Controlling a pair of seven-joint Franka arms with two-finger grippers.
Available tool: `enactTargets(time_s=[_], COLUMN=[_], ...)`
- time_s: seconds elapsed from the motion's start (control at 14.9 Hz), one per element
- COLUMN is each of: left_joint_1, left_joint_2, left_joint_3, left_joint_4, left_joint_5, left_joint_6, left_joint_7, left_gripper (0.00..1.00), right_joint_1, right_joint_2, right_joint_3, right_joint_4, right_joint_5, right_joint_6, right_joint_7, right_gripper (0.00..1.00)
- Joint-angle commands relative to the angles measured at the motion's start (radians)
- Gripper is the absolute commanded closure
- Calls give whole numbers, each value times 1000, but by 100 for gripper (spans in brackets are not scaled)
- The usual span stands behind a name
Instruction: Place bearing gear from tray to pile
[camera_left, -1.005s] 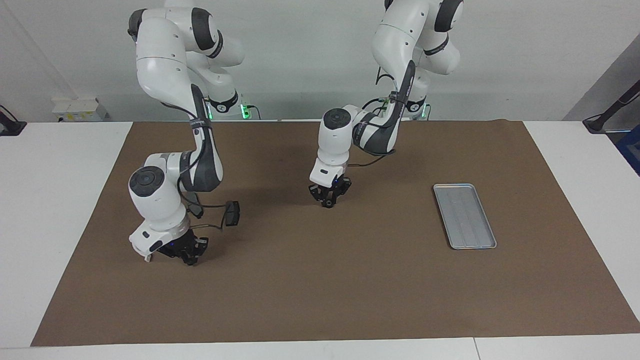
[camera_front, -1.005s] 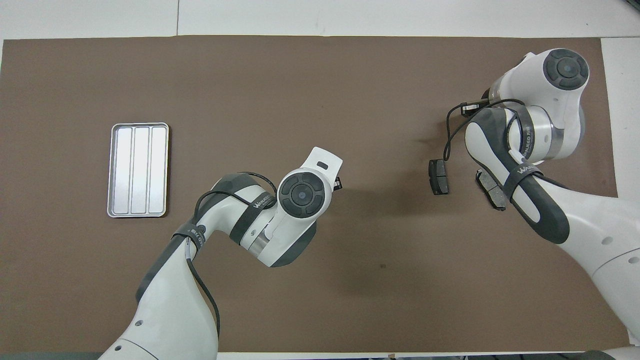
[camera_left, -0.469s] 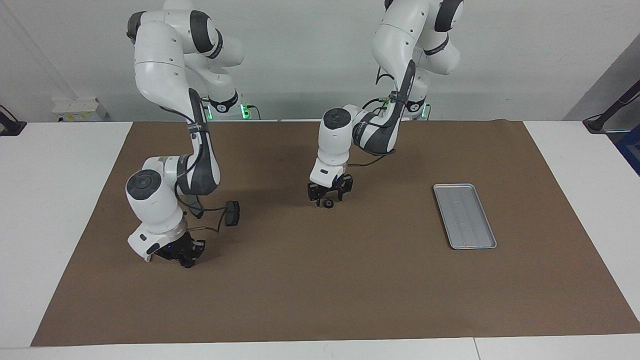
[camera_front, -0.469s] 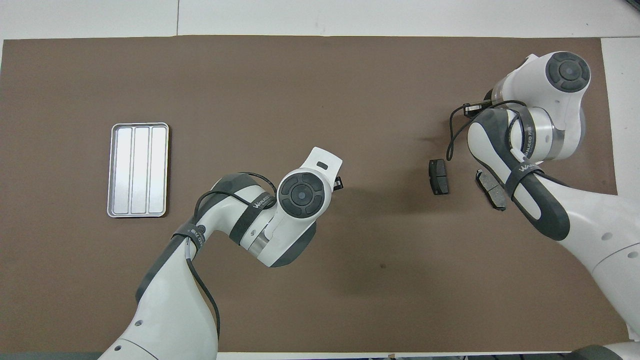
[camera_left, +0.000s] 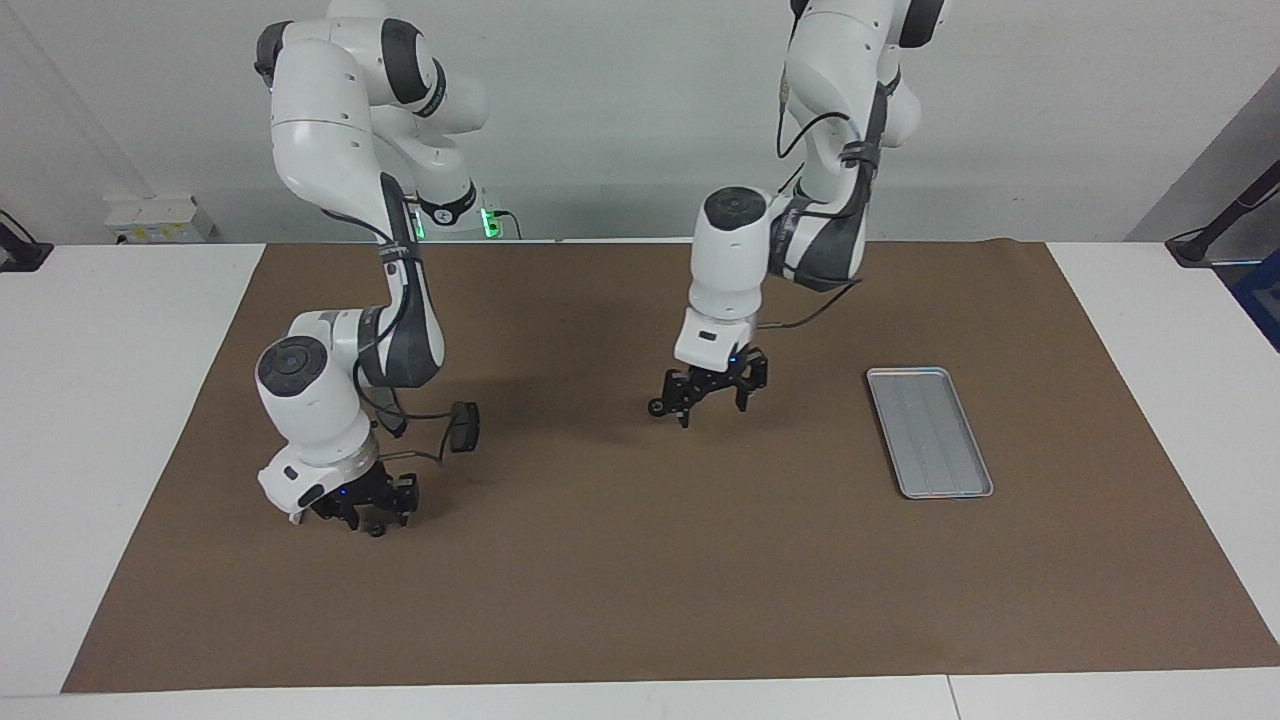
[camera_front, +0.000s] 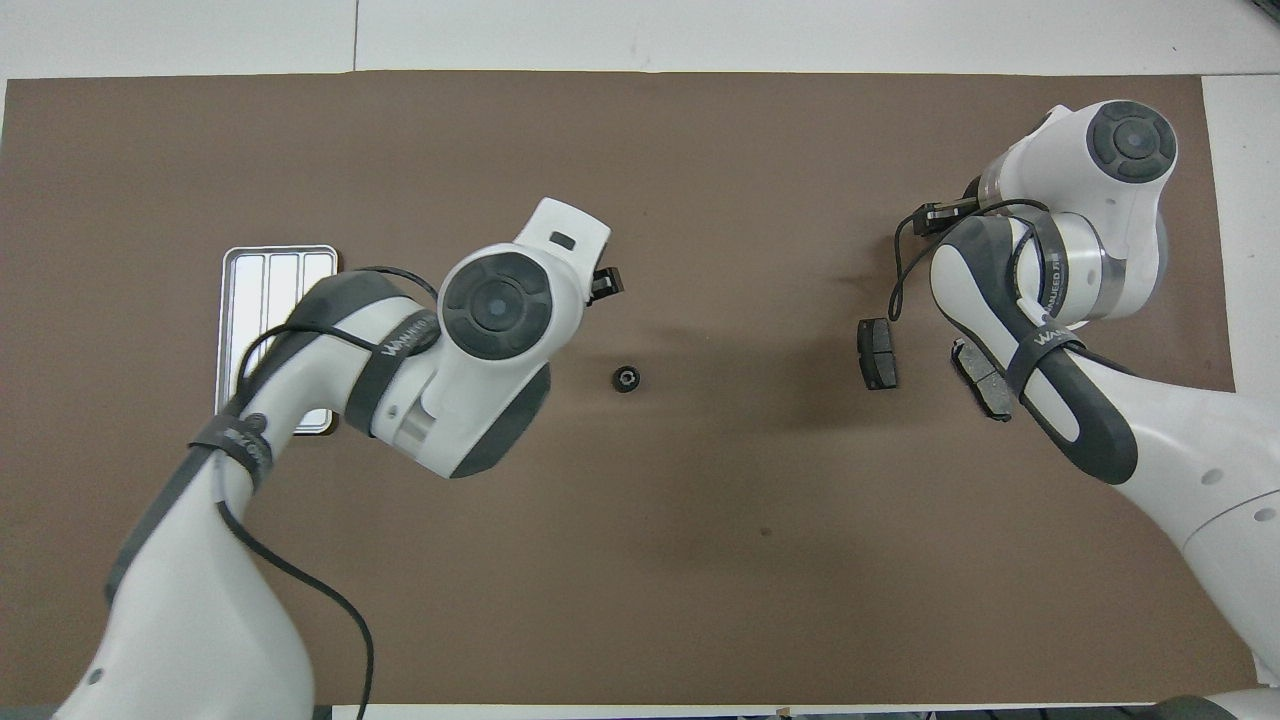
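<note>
Only readable stuff I'm spotting is the lettering on the dark bands wrapped around the arms. In the overhead view the band on the left arm (camera_front: 395, 345) is showing white letters, looks like "WANJEED" or close to it, can't be sure. The right arm (camera_front: 1045, 335) band is carrying the same kind of word, equally fuzzy. Nothing else on the surface is showing any text or numbers.

Tray (camera_front: 270, 270) partly under left arm.
</note>
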Motion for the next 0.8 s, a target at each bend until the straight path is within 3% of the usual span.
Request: enactTargets(time_s=[0.0,0.2,0.47,0.74], left_joint_1=[125,252,427,497], left_joint_2=[-53,-82,-204,-289], left_joint_3=[-12,-15,-5,-2], left_joint_4=[97,195,188,181], left_joint_5=[3,-4,-89,-89], left_joint_6=[-196,-362,-460,-537], left_joint_7=[205,405,648,734], left_gripper=[0,0,0,0], right_joint_1=[21,79,201,335], right_joint_2=[-62,-121,-165,-184], right_joint_3=[5,5,6,14], right_joint_4=[-5,14,56,59], right_joint_5=[2,-5,-5,5], right_joint_6=[-83,-193,-338,-376], right_joint_7=[-14,79,392,771], right_gripper=[0,0,0,0])
